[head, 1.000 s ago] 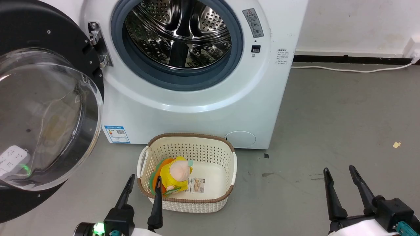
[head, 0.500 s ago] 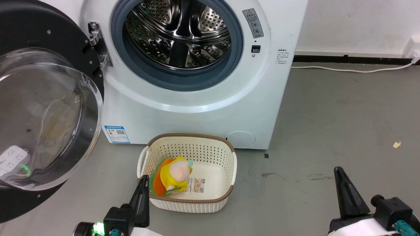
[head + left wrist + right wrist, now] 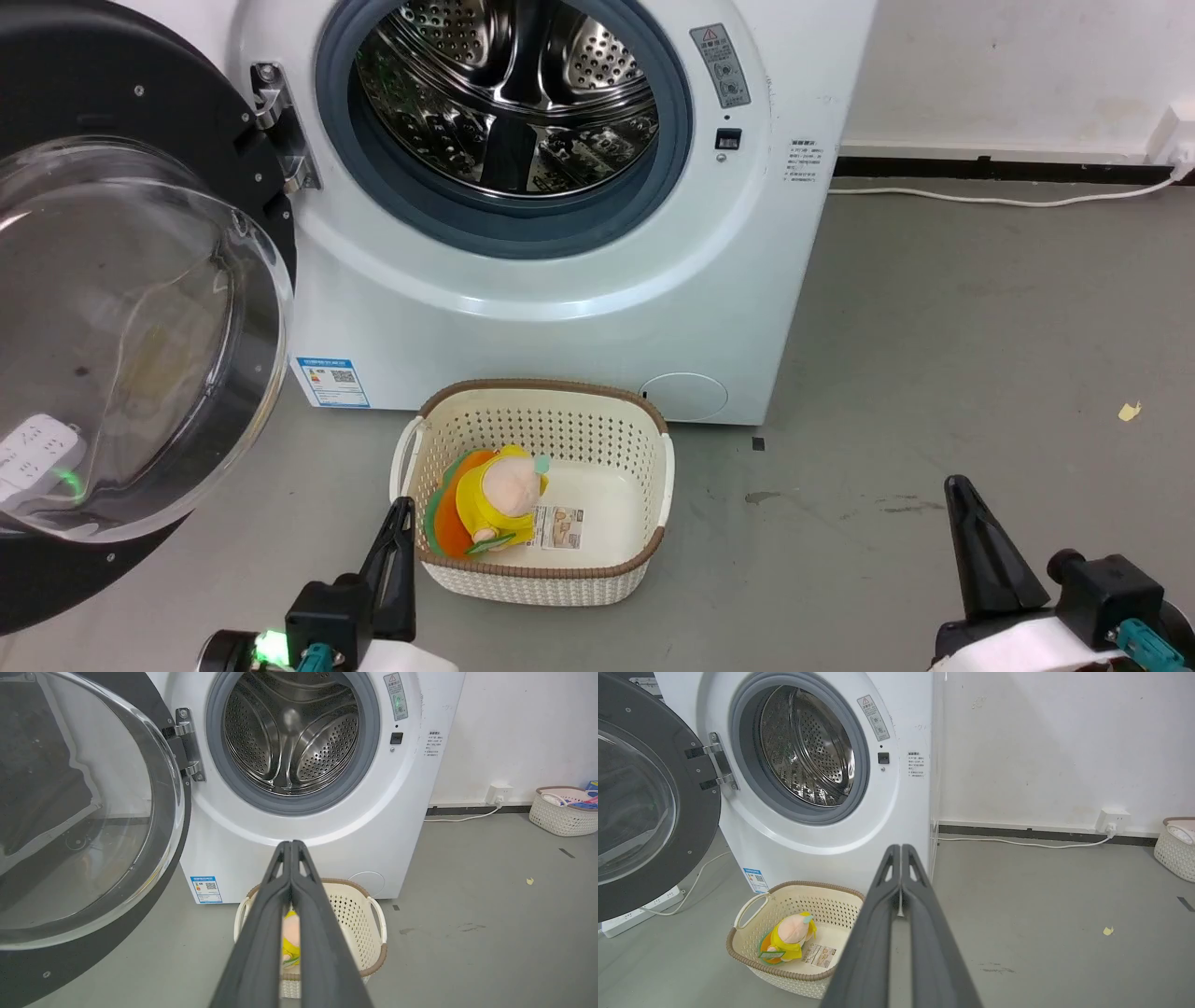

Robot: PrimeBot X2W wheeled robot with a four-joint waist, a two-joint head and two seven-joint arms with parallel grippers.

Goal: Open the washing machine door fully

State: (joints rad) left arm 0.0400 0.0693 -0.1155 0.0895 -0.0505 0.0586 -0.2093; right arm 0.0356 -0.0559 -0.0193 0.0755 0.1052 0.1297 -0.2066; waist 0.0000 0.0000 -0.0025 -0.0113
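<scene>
Both pairs of fingers have come together since a second ago, when each stood spread; my left gripper (image 3: 402, 511) now reads as one dark wedge at the lower left of the head view, a touch further left than half a second back; my right gripper (image 3: 956, 490) is likewise pressed together at the lower right, barely shifted. Along each wrist view the two tips meet with nothing pinched between them; both grippers hang over the grey floor (image 3: 934, 355), touching nothing and well apart from the machine.

Nothing else has stirred; the washing machine door (image 3: 121, 308) stands swung out to my left on its metal hinge (image 3: 280, 131), glass bowl bulging toward me, black rim running off the left edge; the washing machine (image 3: 560, 317) sits straight ahead, its steel drum (image 3: 509, 93) laid bare inside the grey gasket (image 3: 674, 121). Low on the white front are a blue label (image 3: 331, 381) and a round white flap (image 3: 684, 397).

On the floor just before the machine stands a cream basket (image 3: 541, 385); a yellow plush toy (image 3: 499, 495) lies in its left part; my left fingertips show just beside its left rim. Through the door glass I see a white power strip (image 3: 33, 448) with a green light; a white cable (image 3: 980, 198) runs along the foot of the wall at the right.
</scene>
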